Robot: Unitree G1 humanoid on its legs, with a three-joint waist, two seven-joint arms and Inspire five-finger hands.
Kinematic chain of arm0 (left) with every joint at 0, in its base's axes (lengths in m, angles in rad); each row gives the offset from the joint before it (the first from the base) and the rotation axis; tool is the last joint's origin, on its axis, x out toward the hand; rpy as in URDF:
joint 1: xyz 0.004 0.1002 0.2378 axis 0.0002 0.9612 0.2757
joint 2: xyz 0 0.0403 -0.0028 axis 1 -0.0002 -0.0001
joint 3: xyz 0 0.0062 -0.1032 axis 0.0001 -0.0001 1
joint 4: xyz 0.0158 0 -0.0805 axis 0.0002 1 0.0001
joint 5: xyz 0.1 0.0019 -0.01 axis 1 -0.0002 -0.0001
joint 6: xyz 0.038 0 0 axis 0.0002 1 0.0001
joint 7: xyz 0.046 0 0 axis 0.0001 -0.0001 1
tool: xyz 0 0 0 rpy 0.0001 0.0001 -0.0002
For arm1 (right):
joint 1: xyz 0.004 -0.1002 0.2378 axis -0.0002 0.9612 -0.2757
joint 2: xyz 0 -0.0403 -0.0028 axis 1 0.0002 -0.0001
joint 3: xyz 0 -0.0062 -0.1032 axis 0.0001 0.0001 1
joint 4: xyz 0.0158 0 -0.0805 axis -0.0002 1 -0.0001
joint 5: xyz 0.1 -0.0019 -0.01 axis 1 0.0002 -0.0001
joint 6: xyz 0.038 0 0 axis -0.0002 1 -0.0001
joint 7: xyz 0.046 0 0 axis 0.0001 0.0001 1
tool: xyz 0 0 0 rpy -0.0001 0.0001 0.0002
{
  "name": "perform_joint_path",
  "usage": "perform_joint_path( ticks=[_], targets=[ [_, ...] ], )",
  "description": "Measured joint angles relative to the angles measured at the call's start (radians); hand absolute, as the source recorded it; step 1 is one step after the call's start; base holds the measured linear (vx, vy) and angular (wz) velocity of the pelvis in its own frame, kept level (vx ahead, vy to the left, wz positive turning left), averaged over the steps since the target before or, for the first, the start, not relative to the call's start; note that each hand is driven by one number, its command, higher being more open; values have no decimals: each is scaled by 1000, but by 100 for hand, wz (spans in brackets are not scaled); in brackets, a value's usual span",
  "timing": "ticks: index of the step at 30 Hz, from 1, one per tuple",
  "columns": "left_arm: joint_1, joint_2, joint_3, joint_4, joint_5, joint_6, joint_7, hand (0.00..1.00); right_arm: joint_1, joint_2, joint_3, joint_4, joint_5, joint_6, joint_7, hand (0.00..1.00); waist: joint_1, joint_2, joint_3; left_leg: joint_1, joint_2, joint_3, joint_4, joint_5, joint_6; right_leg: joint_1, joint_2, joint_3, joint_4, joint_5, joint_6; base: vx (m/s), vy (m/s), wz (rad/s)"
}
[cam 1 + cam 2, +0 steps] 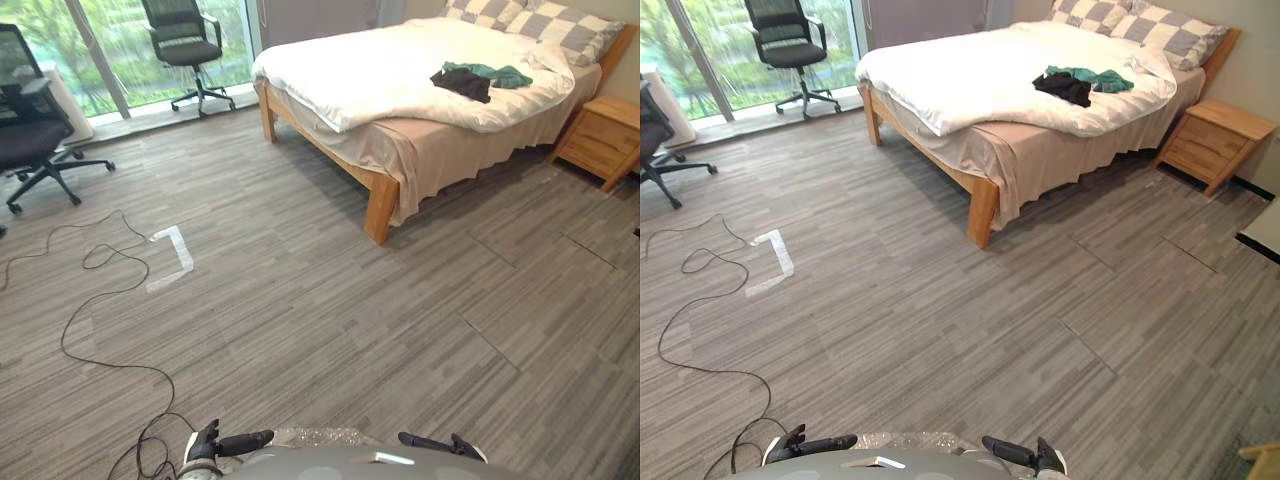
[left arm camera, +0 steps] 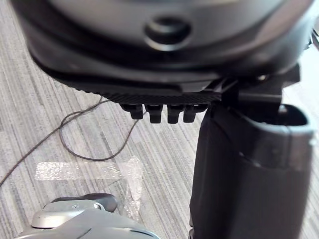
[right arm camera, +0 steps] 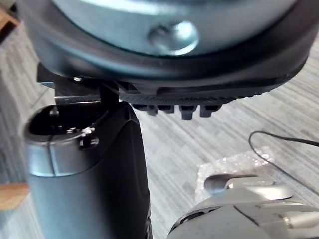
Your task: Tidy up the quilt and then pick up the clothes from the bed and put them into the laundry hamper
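Observation:
A white quilt (image 1: 400,70) lies rumpled over the wooden bed (image 1: 380,205) at the far right of the room. On it, near the checked pillows (image 1: 560,28), sits a small heap of clothes (image 1: 468,80): a black garment with a teal one behind it. Both hands hang low and close to me, far from the bed. My left hand (image 1: 240,440) and my right hand (image 1: 432,442) show at the near edge with relaxed fingers, holding nothing. The left wrist view shows the left fingers (image 2: 162,112) in a row, and the right wrist view shows the right fingers (image 3: 182,109) likewise.
A wide stretch of grey plank floor (image 1: 330,300) lies between me and the bed. A wooden nightstand (image 1: 600,135) stands right of the bed. Two black office chairs (image 1: 185,45) (image 1: 30,130) stand by the glass doors at the far left. A white tape mark (image 1: 175,255) is on the floor.

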Motion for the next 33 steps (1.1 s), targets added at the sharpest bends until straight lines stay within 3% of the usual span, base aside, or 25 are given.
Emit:
perform_joint_path(
  ticks=[8, 14, 22, 26, 28, 29, 32, 33],
  targets=[
    [-30, 0, -1, 38, 54, -2, 16, 100, -7, 7, -26, 17, -2, -6, -9, 100, 0, -4, 24, 115, -21, 9, -157, 52, -2, 64, -8, -19, -61, 7, 14, 89, 50, 1],
    [-41, 2, -1, 39, 72, -2, 14, 100, -19, 12, -45, 17, -2, -6, -9, 100, -1, -6, 50, 132, -21, 26, -177, 47, -9, 64, -8, -32, -63, 3, 50, 41, 14, -5],
    [-70, 9, -1, 48, 73, 2, 3, 100, -49, 16, -65, 15, -2, -6, -9, 100, -2, -10, 93, 102, -18, 48, -171, 43, -16, 11, -8, -30, -28, -2, 43, -38, -8, -9],
    [-81, 15, -2, 47, 73, 2, 2, 100, -55, 30, -105, 6, 31, -8, -7, 100, -7, -21, 111, 103, -16, 60, -165, 39, -20, -67, -23, -34, 139, -92, 15, -35, -38, -6],
    [-91, 25, -1, 47, 70, 2, 2, 100, -56, 42, -131, -4, 39, -15, -6, 100, -8, -30, 127, 107, -12, 90, -148, 23, -23, -132, -56, -104, 274, -171, 0, -50, -60, -37],
    [-90, 34, 2, 49, 68, 3, 4, 100, -56, 60, -157, -5, 41, -23, -8, 100, -8, -48, 136, 119, -9, 128, -133, 3, -26, -148, -113, -234, 345, -204, -34, -66, -59, -72],
    [-99, 34, -2, 49, 70, 4, 3, 100, -59, 64, -180, -5, 63, -24, -9, 100, -12, -40, 135, 121, 46, 194, -95, -36, -58, -160, -129, -342, 326, -206, -38, 43, -83, -89],
    [-109, 31, -5, 50, 71, 5, 2, 100, -69, 61, -186, -6, 73, -24, -9, 100, -18, -26, 140, 118, 90, 235, -90, -44, -73, -188, -120, -356, 304, -205, -36, 145, -108, -120]
  ],
)
